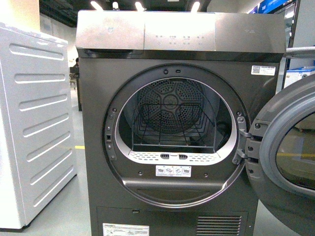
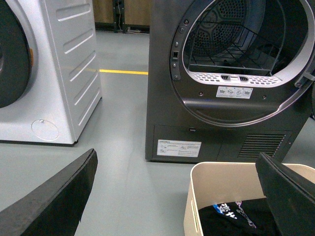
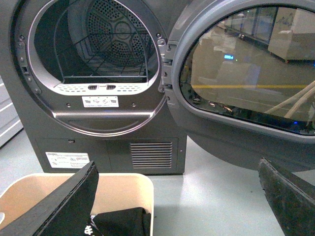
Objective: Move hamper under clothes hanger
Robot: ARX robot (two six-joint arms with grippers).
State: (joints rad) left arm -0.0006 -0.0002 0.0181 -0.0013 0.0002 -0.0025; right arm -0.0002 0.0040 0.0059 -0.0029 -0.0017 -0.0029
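Note:
The beige hamper (image 2: 193, 206) stands on the grey floor just in front of the dark dryer, with a black printed T-shirt (image 2: 236, 219) lying inside. Its other end shows in the right wrist view, hamper (image 3: 123, 184). My left gripper (image 2: 176, 160) hangs open above the hamper's corner, one finger (image 2: 290, 194) over the bin and the other over bare floor. My right gripper (image 3: 177, 164) is open too, with one finger (image 3: 69, 204) above the bin and the other near the dryer door. Neither touches the hamper. The clothes hanger is mostly out of view.
The dark grey dryer (image 1: 179, 44) fills the front view, its round door (image 1: 290, 142) swung open to the right. A white machine (image 1: 34, 123) stands to the left with a floor gap between. A grey bar end (image 1: 301, 50) pokes in at the right edge.

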